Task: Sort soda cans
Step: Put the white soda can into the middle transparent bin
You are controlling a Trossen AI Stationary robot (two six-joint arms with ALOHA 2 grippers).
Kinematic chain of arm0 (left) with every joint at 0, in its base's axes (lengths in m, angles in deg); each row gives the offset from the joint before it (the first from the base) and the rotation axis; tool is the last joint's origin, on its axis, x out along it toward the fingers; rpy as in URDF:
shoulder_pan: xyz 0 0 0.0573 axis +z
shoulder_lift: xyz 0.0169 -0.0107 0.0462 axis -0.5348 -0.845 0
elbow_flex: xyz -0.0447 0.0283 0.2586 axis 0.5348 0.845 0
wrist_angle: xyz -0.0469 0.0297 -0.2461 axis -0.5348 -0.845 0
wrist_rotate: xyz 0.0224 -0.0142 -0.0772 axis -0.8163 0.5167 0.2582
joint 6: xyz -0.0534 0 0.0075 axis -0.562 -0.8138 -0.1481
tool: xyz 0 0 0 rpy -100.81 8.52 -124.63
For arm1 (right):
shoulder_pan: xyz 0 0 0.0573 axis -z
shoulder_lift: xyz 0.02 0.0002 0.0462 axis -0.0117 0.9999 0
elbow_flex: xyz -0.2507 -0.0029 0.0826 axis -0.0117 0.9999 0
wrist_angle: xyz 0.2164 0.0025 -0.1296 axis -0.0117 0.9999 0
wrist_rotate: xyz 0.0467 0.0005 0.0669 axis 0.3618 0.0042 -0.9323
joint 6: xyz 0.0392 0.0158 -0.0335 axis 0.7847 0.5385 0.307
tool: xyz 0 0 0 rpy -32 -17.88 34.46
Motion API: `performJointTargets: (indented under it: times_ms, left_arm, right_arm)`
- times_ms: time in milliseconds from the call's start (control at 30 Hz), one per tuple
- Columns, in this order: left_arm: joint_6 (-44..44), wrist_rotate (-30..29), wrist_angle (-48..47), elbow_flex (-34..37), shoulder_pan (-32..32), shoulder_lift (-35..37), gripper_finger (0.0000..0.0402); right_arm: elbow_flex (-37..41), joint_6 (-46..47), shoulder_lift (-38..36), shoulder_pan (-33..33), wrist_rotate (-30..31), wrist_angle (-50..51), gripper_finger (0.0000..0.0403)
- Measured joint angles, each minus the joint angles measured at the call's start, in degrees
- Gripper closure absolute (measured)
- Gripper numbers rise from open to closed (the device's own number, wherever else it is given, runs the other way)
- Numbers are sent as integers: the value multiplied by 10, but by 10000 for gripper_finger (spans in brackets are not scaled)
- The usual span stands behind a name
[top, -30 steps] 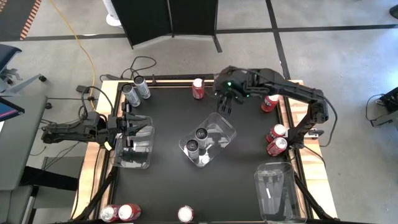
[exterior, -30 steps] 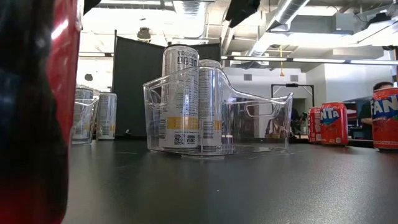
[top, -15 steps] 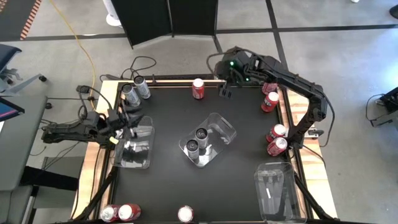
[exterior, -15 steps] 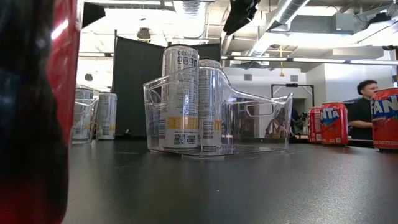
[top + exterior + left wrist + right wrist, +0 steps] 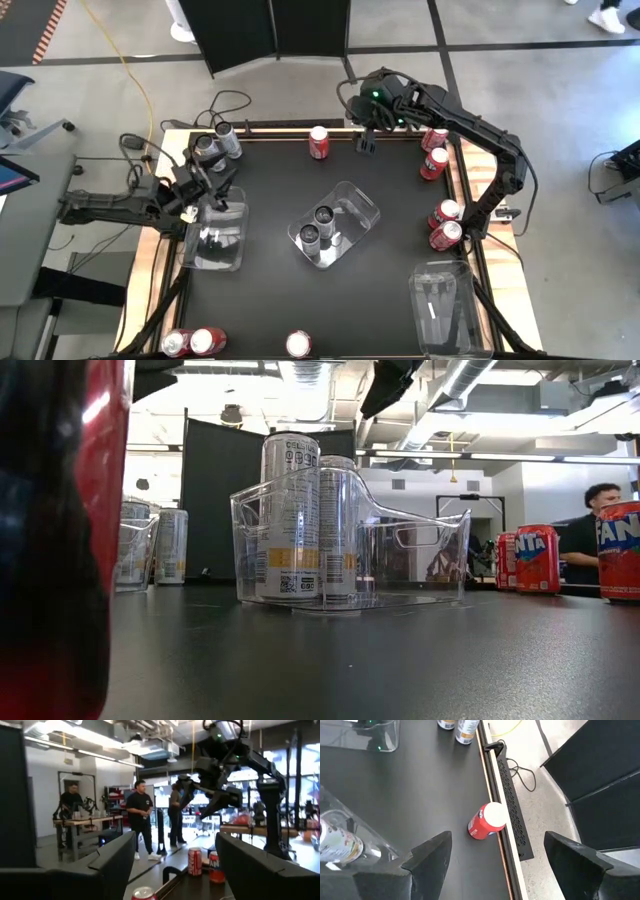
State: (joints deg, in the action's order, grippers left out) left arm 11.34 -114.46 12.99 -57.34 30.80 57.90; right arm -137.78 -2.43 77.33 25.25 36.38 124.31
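Two silver soda cans (image 5: pixel 318 224) stand upright in the clear centre tray (image 5: pixel 362 208). Two more silver cans (image 5: pixel 216 143) stand at the far left corner. A red can (image 5: pixel 319 142) stands by the far edge. More red cans stand along the right edge (image 5: pixel 441 222) and the near edge (image 5: pixel 192 342). My right gripper (image 5: pixel 365 141) hangs open above the table just right of the far red can (image 5: pixel 486 822), touching nothing. My left gripper (image 5: pixel 207 187) is open and raised over the far end of the left tray (image 5: pixel 213 240), nothing between its fingers (image 5: pixel 116 858).
A third clear tray (image 5: pixel 445 305) lies at the near right. One red can (image 5: pixel 50 540) stands close in front of the low camera. Cables (image 5: pixel 225 103) trail off the far left corner. People stand in the room beyond the table (image 5: pixel 142 817).
My right gripper has moved from above the centre tray's far side toward the far edge, ending beside the far red can. My left gripper has lifted out of the left tray, tipped upward and swung toward the far edge.
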Motion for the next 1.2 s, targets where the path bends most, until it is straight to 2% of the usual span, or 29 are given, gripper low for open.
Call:
performJointTargets:
  times_ms: [167, 267, 367, 500, 667, 833, 933, 1067, 1200]
  left_arm:
    - [2, -3, -38, -75, 1, -123, 142]
    - [2, -56, -88, -139, 16, -199, 145]
    - [-29, -102, -214, -235, 48, -263, 146]
    - [-82, -103, -404, -377, 89, -352, 144]
    - [-74, -102, -606, -556, 142, -455, 137]
    - [-61, -103, -833, -738, 213, -544, 137]
    - [-75, -108, -930, -830, 254, -586, 137]
    - [-38, -147, -1003, -897, 300, -614, 136]
    - [-19, -176, -1009, -903, 318, -614, 136]
  right_arm:
    - [0, -13, 0, 9, 0, 6, 72]
    - [0, -20, 0, 23, 0, 8, 72]
    - [1, -27, 0, 38, -3, 7, 72]
    - [2, -19, -2, 60, -24, 11, 72]
    - [2, -18, -4, 79, -48, -13, 72]
    - [2, -18, -4, 94, -113, -36, 72]
    - [2, -24, -4, 94, -138, -36, 72]
    - [3, -34, -4, 92, -147, -33, 72]
    - [23, -47, -4, 89, -154, -33, 72]
